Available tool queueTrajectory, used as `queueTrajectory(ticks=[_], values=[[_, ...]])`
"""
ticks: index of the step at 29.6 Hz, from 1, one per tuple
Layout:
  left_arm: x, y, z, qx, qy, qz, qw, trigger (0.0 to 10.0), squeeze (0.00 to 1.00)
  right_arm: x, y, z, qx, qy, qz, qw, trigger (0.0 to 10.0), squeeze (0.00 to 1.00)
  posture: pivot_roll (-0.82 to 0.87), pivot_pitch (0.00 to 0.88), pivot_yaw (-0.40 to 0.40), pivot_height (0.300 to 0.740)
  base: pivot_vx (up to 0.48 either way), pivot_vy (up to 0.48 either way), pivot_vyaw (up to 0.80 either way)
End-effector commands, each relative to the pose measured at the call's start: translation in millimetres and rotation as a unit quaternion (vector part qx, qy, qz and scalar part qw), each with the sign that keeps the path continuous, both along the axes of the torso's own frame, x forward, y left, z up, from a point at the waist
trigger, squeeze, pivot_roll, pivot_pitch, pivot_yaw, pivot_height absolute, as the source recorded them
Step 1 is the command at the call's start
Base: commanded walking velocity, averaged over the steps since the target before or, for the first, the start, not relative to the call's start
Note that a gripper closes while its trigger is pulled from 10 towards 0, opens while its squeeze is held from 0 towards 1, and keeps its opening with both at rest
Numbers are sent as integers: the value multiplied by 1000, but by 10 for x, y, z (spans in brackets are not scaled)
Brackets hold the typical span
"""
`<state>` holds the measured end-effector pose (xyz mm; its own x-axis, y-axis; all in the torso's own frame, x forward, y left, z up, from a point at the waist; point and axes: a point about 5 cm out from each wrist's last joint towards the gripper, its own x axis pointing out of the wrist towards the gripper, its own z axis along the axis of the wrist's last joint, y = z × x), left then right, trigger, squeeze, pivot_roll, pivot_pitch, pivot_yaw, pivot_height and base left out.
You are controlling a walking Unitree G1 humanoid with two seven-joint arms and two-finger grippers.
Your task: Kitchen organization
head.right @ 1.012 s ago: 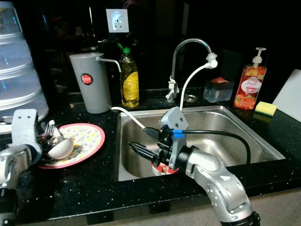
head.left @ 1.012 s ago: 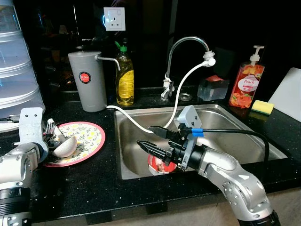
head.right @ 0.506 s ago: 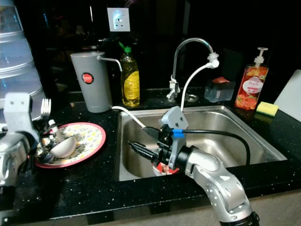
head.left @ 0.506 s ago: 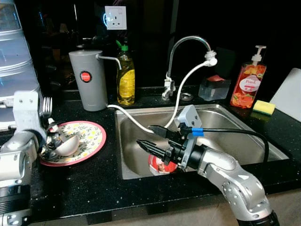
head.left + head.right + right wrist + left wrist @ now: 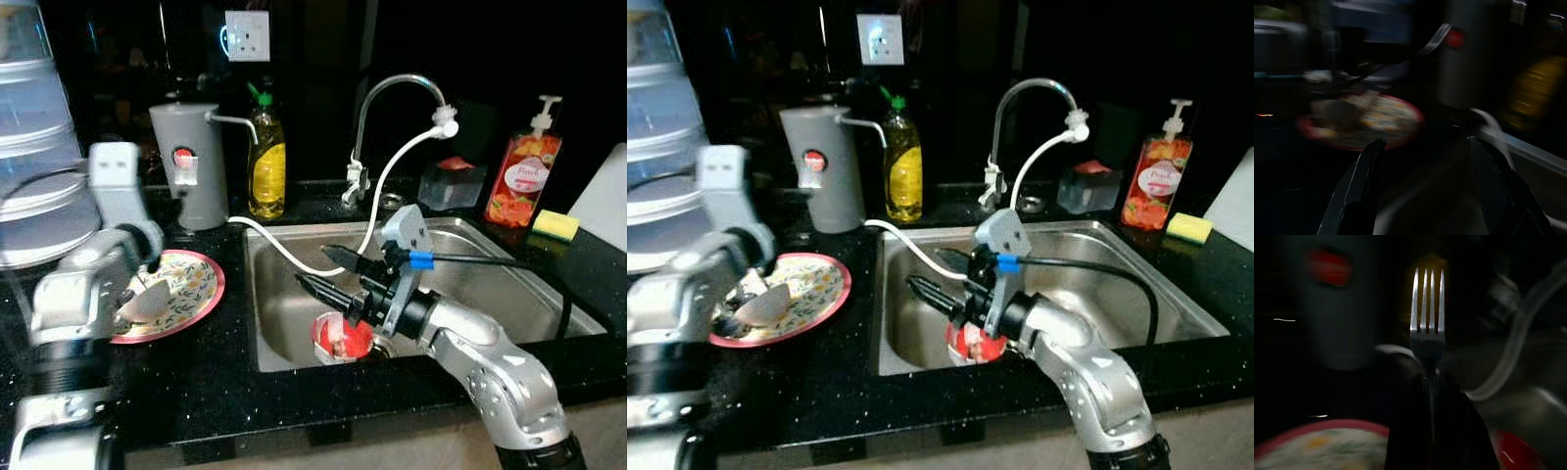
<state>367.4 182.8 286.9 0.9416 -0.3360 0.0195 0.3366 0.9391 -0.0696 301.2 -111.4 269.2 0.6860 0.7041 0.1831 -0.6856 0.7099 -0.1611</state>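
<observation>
The left gripper (image 5: 1430,382) is clamped on the handle of a fork (image 5: 1427,308), tines pointing straight out along the fingers, above the floral plate (image 5: 196,289) that carries a white ladle (image 5: 147,302) on the black counter (image 5: 196,382). The sink (image 5: 509,284) lies to the fork's right, so that arm probably has to swing rightward to drop it in. The right gripper (image 5: 318,272) hovers over the sink with its 2 fingers spread apart and nothing between them, just above a red cup (image 5: 341,338) on the basin floor. Behind stand a grey dispenser (image 5: 186,162), a yellow soap bottle (image 5: 265,162), the tap (image 5: 392,98) with its white hose (image 5: 382,191), a peach pump bottle (image 5: 529,171) and a sponge (image 5: 551,225).
</observation>
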Motion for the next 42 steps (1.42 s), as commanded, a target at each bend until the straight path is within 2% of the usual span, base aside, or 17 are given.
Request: queueTrajectory(ticks=[1,2,3,5,6,8,12,15,22,24,25,29,31,38,39,40,42], values=[[22,-117,-12,10,11,-30,999,10000,0,70,-86,-25,0,14,-38,999,10000,0,-50,0,-10,740,0,0,0],[39,-339,-101,30,29,-81,996,10000,0,191,-240,-46,10,30,-105,994,10000,0,-56,0,-4,740,0,0,0],[39,-339,-101,30,29,-81,996,10000,0,191,-240,-46,10,30,-105,994,10000,0,-56,0,-4,740,0,0,0],[60,-501,-170,29,39,-121,991,10000,0,263,-371,-65,16,40,-154,987,10000,0,-55,0,-5,740,0,0,0],[60,-501,-170,29,39,-121,991,10000,0,263,-371,-65,16,40,-154,987,10000,0,-55,0,-5,740,0,0,0],[88,-660,-245,23,50,-155,986,10000,0,314,-479,-86,27,50,-189,980,10000,0,-61,2,-5,740,0,0,0],[122,-783,-335,25,67,-173,982,10000,0,351,-573,-113,36,61,-221,973,10000,0,-64,4,-4,740,0,0,0],[138,-910,-510,48,89,-184,978,10000,0,370,-651,-162,32,71,-253,964,10000,0,-73,5,2,740,0,0,0],[132,-987,-635,38,94,-196,975,10000,0,384,-652,-156,40,68,-265,961,10000,0,-69,6,2,740,0,0,0],[132,-989,-692,42,103,-196,974,10000,251,388,-625,-145,43,65,-261,962,10000,0,-67,6,1,740,0,0,0],[130,-990,-711,47,106,-196,974,10000,341,389,-614,-144,43,64,-259,963,10000,0,-67,6,1,740,0,0,0],[132,-993,-738,53,108,-197,973,10000,380,390,-583,-138,45,61,-253,965,10000,0,-63,5,-3,740,0,0,0],[143,-984,-743,54,107,-193,974,10000,1000,393,-574,-131,46,59,-250,965,10000,0,-63,4,-5,740,0,0,0],[160,-934,-670,44,88,-183,978,10000,1000,388,-551,-93,53,50,-243,967,10000,0,-60,2,-6,740,0,0,0],[159,-926,-647,44,79,-182,979,10000,322,385,-545,-87,55,48,-241,968,10000,0,-60,2,-6,740,0,0,0],[156,-916,-619,45,70,-180,980,10000,0,381,-538,-81,57,46,-240,968,10000,0,-60,2,-6,740,0,0,0],[149,-890,-552,54,47,-169,983,10000,0,367,-520,-61,61,38,-234,970,10000,0,-62,1,-6,740,0,0,0]])
